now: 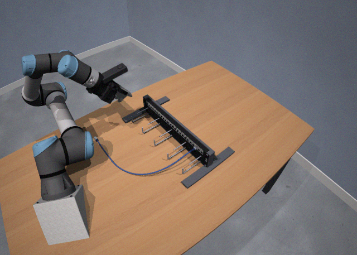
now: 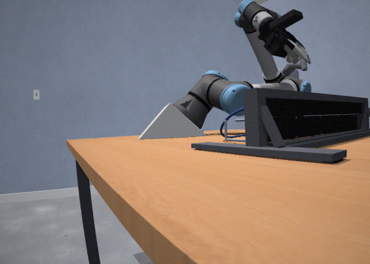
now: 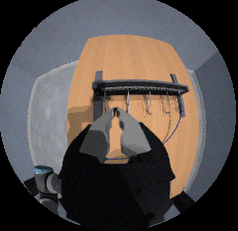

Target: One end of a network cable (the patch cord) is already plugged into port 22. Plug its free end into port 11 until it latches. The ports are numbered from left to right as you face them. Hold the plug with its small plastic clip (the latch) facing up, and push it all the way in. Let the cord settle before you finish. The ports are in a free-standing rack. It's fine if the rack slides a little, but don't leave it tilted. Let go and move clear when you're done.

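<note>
The table (image 1: 230, 206) is made of light brown wood, and the whole job sits on it. Nearest in the top view is the white block (image 1: 62, 220) that the robot arm (image 1: 62, 154) stands on. The arm bends up and back toward the far left corner of the table.

Just past the arm's big joint lies the loose plug (image 1: 95, 138) of the blue cord (image 1: 138, 173). The plug rests flat on the wood, right beside the arm, and nothing is holding it. From there the cord runs across the table in a long, low curve. Its other end goes into a port near the right end of the rack (image 1: 211, 155).

The rack is a long dark bar with a row of small holes along its front. It stands upright on two flat dark feet (image 1: 207, 167). Thin metal hooks (image 1: 162, 139) stick out of its front, toward the arm.

Farthest back is the gripper (image 1: 126, 94). It hangs in the air, up above the left end of the rack, and touches nothing. Its two fingers are squeezed together at the tips, with nothing held between them. The gripper is well apart from the loose plug.
</note>
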Tool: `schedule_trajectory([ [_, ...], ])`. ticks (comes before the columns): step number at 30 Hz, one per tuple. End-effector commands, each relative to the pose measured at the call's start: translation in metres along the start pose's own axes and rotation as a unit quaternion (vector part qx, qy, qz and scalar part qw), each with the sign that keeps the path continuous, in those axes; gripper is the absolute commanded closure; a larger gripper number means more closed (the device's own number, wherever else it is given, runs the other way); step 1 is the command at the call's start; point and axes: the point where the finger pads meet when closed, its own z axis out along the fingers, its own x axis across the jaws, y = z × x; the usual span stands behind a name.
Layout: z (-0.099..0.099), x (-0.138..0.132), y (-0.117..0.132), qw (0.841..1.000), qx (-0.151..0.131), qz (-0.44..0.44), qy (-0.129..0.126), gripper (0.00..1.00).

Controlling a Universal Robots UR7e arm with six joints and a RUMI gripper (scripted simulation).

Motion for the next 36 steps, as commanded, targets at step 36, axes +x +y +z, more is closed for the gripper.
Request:
schedule_trajectory([
  [36, -0.025, 0.0, 0.0, 1.0, 0.001, 0.0, -0.002, 1.0],
])
